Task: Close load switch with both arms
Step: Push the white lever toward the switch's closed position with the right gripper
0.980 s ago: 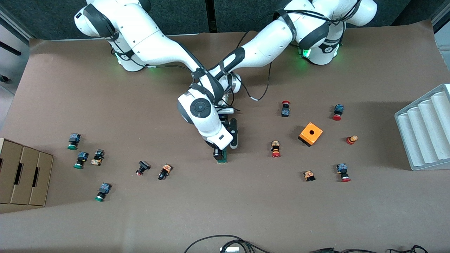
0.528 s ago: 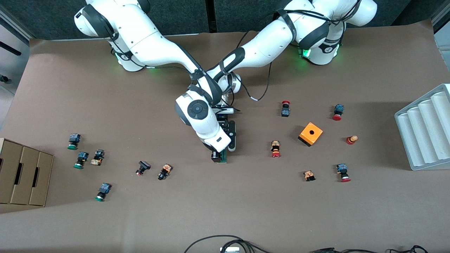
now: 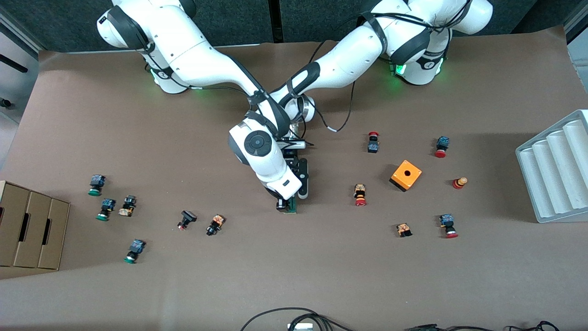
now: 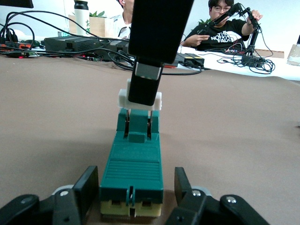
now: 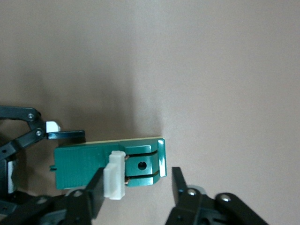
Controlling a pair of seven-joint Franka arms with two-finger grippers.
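Right gripper (image 5: 136, 185): down at the white-slider end of the load switch (image 5: 93, 164); fingers apart, one finger (image 5: 96, 192) against the white slider (image 5: 115, 180), the other clear of the block's end.
Left gripper (image 4: 136, 187): low at the other end of the load switch; fingers (image 4: 89, 187) spread, one on each long side. Contact not certain.
Right arm (image 3: 197, 50): reaches from its base to mid-table, wrist over the left arm's wrist.
Left arm (image 3: 349, 55): reaches in to the same spot, wrist partly hidden under the right arm.
Table (image 3: 294, 276): brown paper cover.
Grey tray (image 3: 551, 170): ribbed, at the left arm's end of the table.
Cardboard box (image 3: 27, 230): at the right arm's end.
Orange cube (image 3: 406, 175): hole in top, toward the left arm's end, well apart from the switch.
Load switch: flat on the table mid-way between the two ends, only its tip showing under the right gripper in the front view.
White slider: raised above the green body.
Push-buttons (image 3: 360, 195): red- and green-capped, scattered on both sides of the switch.
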